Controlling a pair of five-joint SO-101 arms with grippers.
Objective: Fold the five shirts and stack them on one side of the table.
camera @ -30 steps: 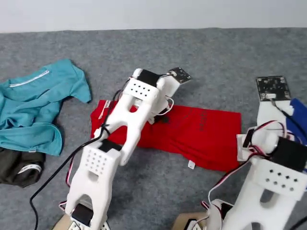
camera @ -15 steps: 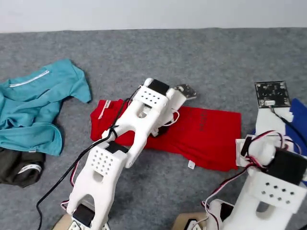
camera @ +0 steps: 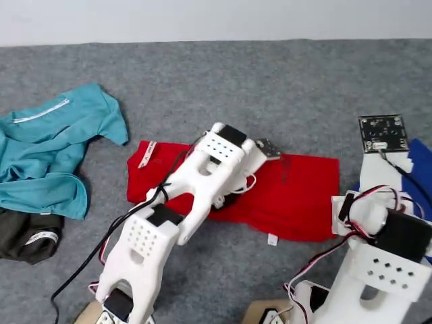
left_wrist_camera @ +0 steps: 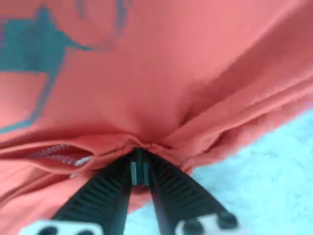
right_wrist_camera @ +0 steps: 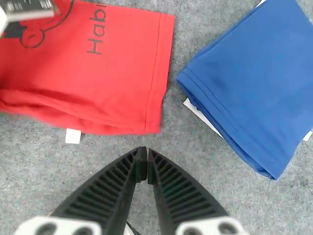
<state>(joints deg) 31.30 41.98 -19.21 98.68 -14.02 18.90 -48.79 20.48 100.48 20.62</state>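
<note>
A red shirt [camera: 297, 189] lies folded lengthwise across the middle of the grey table. My left gripper [left_wrist_camera: 139, 169] is shut on a pinch of the red shirt [left_wrist_camera: 161, 93] near its front edge; in the high view this arm [camera: 216, 169] lies over the shirt's middle. My right gripper [right_wrist_camera: 143, 169] is shut on nothing and hovers over bare table just off the red shirt's [right_wrist_camera: 88, 78] right end. A folded blue shirt [right_wrist_camera: 254, 93] lies to the right, over something white. A teal shirt [camera: 50, 145] lies crumpled at the far left, with a dark shirt [camera: 23, 236] below it.
The right arm [camera: 385, 236] stands at the right front, partly covering the blue shirt [camera: 422, 158]. A small white tag [right_wrist_camera: 72, 136] sticks out from the red shirt's front edge. Bare grey table [camera: 270, 81] stretches along the back.
My left arm has moved to the right and toward the front over the red shirt, dragging cloth with it. The right arm has barely shifted.
</note>
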